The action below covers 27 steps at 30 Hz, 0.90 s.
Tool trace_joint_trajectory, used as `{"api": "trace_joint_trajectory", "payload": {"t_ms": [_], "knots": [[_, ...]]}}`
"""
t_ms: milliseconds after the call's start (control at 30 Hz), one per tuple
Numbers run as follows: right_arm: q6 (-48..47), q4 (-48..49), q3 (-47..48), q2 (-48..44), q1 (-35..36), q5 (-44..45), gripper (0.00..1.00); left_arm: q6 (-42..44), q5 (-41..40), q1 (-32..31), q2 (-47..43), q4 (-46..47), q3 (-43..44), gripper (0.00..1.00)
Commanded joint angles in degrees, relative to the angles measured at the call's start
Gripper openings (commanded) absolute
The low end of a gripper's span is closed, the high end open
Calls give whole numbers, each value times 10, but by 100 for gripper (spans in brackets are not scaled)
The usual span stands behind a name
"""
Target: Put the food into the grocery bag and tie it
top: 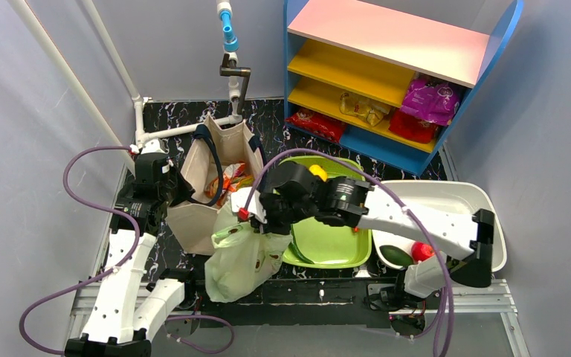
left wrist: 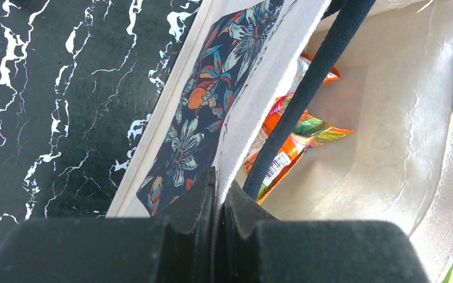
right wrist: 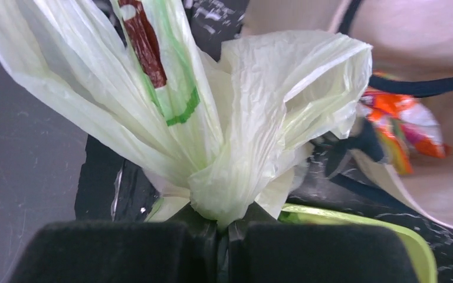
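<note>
The grocery bag (top: 242, 256) is pale green plastic and slumps at the table's front edge, its top gathered into a bunch. My right gripper (top: 247, 216) is shut on that bunched plastic (right wrist: 242, 130), which fans out from between the closed jaws (right wrist: 224, 221). What the bag holds does not show clearly. My left gripper (left wrist: 219, 183) is shut on the rim of the beige canvas tote (left wrist: 259, 88), beside its dark strap (left wrist: 312, 88). Orange snack packets (left wrist: 295, 141) lie inside the tote (top: 193, 223).
A lime-green tray (top: 334, 245) lies right of the bag, under my right arm. A white basin (top: 453, 197) at the right holds a green item (top: 395, 255) and a red one (top: 421, 251). A blue shelf (top: 401, 67) with snack packets stands at the back right.
</note>
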Motion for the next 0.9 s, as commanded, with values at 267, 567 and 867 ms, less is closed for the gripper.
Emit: {"api": "trace_joint_trajectory", "payload": {"t_ms": [267, 567, 867], "knots": [[26, 212, 43, -126, 3, 108, 1, 11, 15, -3, -9, -4, 20, 0], [-24, 398, 45, -141, 3, 221, 1, 20, 10, -17, -10, -6, 16, 0], [-102, 524, 87, -89, -7, 263, 1, 22, 10, -23, -5, 0, 17, 0]]}}
